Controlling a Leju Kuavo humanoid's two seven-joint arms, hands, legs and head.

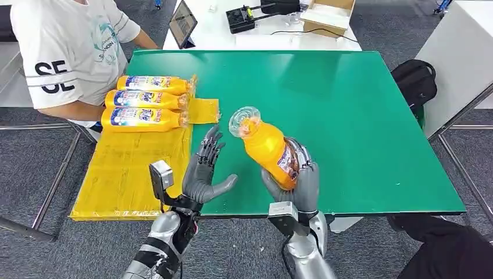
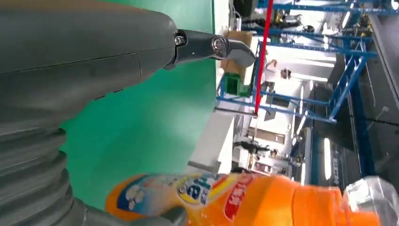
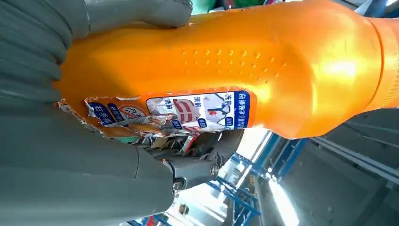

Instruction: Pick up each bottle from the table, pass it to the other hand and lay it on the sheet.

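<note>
My right hand point(image 1: 295, 177) grips an orange bottle point(image 1: 269, 148) by its lower body and holds it above the front of the green table point(image 1: 349, 116), tilted with its clear cap up and to the left. The same bottle point(image 3: 235, 70) has a torn label under my fingers point(image 3: 193, 165) in the right wrist view. My left hand point(image 1: 204, 168) is open, fingers spread, just left of the bottle and apart from it. The bottle point(image 2: 244, 200) lies close beside my thumb point(image 2: 211, 47) in the left wrist view. Three orange bottles point(image 1: 145, 100) lie side by side on the yellow sheet point(image 1: 128, 168).
A person in a white shirt point(image 1: 70, 46) sits at the table's far left, an arm by the laid bottles. A white table point(image 1: 261, 26) behind holds a tablet, a black device and a cardboard box. A black backpack point(image 1: 415, 81) sits on the floor at the right.
</note>
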